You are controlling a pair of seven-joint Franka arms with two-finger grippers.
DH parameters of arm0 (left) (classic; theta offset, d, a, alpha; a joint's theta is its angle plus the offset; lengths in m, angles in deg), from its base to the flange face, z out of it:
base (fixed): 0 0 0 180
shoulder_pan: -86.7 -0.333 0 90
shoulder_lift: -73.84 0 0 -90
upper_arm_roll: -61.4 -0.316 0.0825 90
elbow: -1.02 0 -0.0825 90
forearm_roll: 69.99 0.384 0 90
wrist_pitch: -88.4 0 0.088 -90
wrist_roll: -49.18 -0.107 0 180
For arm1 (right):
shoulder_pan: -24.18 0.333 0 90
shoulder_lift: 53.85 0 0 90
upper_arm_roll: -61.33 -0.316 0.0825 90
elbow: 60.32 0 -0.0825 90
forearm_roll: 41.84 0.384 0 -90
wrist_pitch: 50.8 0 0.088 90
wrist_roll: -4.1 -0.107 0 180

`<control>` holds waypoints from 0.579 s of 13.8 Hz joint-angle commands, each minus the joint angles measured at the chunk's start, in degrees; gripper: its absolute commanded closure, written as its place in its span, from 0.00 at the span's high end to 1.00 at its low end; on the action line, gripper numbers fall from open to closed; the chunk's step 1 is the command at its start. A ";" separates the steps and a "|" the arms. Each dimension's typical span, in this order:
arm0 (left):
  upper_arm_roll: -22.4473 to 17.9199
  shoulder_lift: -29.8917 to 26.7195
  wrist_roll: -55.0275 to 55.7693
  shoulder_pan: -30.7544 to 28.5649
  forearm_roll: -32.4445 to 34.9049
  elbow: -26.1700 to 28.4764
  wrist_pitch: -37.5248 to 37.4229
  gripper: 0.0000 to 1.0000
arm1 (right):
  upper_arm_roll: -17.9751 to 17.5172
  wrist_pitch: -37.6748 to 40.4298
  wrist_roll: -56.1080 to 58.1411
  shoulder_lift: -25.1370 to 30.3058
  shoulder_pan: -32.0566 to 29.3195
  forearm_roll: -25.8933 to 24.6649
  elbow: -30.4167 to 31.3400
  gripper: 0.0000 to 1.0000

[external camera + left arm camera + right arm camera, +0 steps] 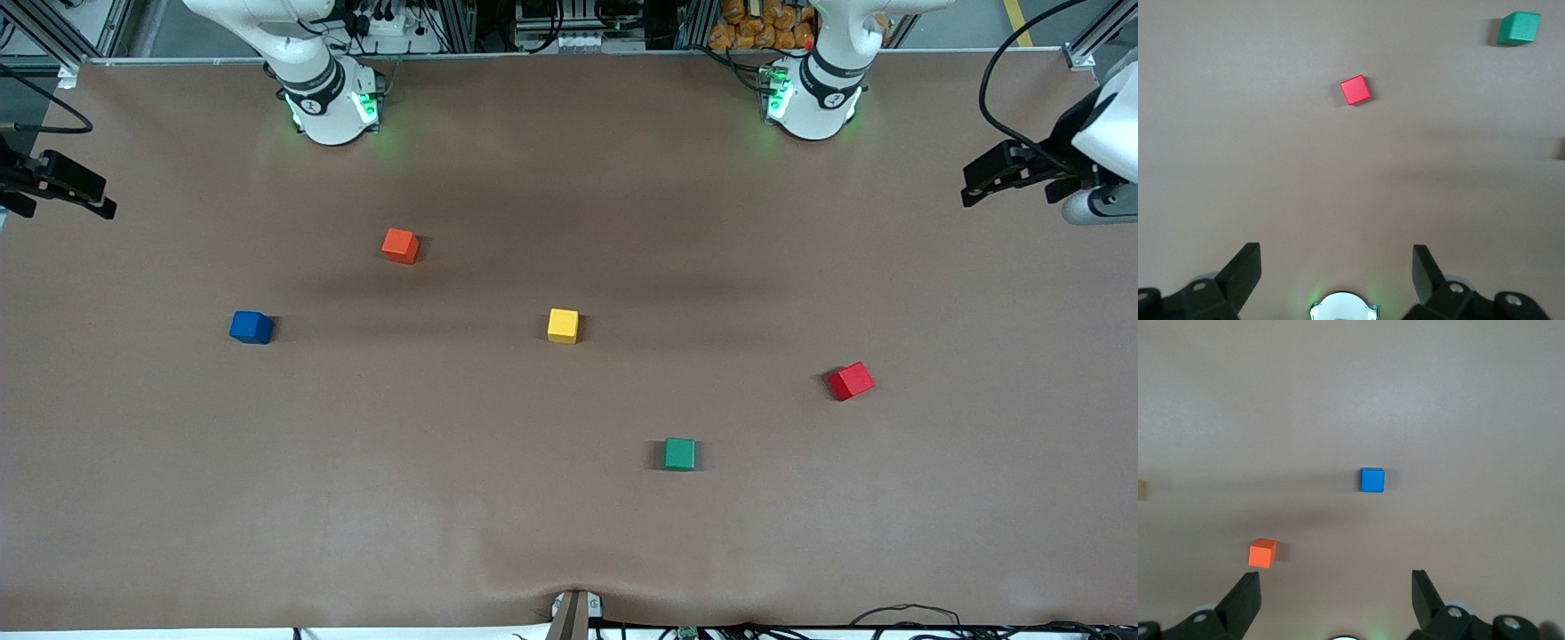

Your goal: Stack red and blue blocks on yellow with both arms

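Five cubes of equal size lie on one brown table (569, 533), one of each colour: one red block (852, 381), one blue block (252, 327), one yellow cube (563, 325), one orange-red cube (400, 246) and one green cube (680, 453). Two white robot arms are present, each fitted with one black two-finger gripper: the left gripper (1022, 172) and the right gripper (58, 182).
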 commanded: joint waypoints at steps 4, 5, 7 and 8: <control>0.18 1.76 0.08 -1.08 -1.05 1.59 3.71 1.00 | 0.11 0.05 -0.62 1.28 -0.16 0.86 1.07 1.00; 0.19 2.03 0.17 -1.17 -1.05 2.64 5.20 1.00 | 0.02 0.05 -0.62 1.28 -0.16 0.86 1.07 1.00; 0.18 2.21 0.26 -1.87 -1.05 5.80 9.06 1.00 | 0.11 0.05 -0.62 1.28 -0.16 0.86 1.07 1.00; 0.19 2.21 0.26 -2.22 -1.05 7.55 11.17 1.00 | 0.11 0.05 -0.62 1.28 -0.16 0.86 1.07 1.00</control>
